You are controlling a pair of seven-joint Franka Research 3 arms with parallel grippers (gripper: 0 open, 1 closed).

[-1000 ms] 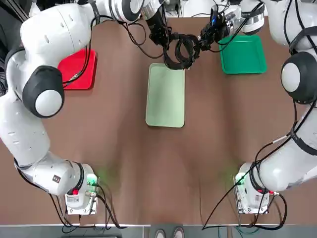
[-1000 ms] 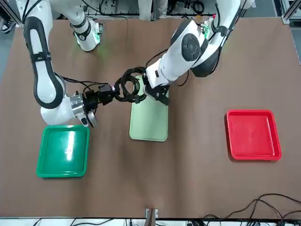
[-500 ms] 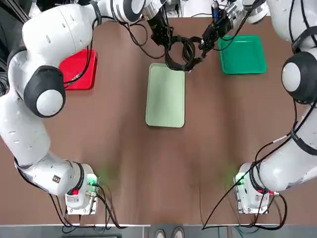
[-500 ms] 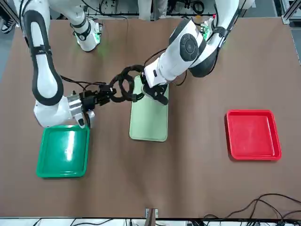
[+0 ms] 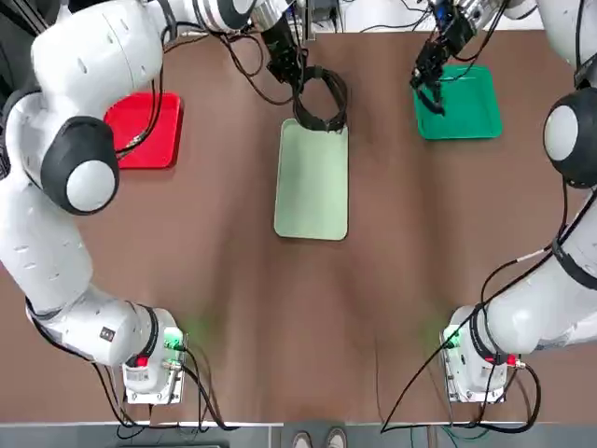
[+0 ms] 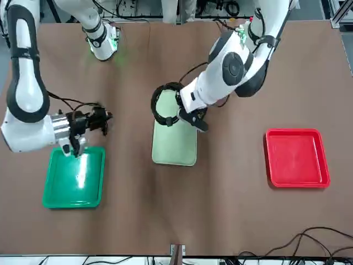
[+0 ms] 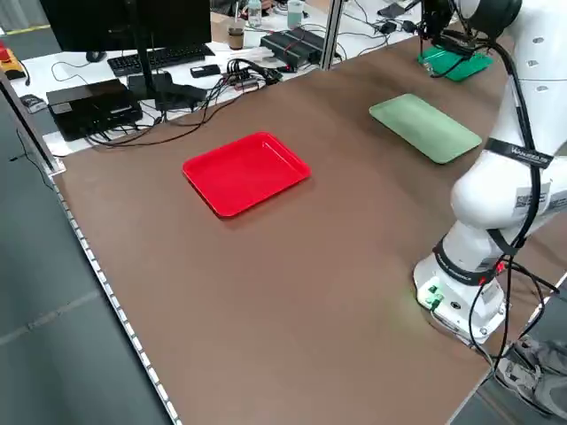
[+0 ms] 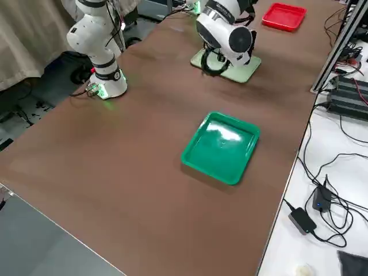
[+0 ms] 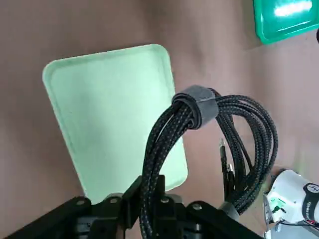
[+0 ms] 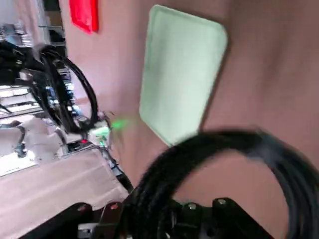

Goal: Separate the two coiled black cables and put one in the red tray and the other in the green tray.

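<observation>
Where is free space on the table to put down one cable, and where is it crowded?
Both the red tray and the green tray are empty, and so is the wide bare table between the pale green tray and the arm bases. It is crowded at the pale tray's far end, where the left tool holds a coiled cable.

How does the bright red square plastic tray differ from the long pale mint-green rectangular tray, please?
The red tray is square and vivid; the pale mint tray is longer, rectangular and muted. The red tray lies toward the robot's left, clear of both grippers, while the left gripper hangs a coiled black cable over the mint tray's far end. Neither tray holds anything.
</observation>
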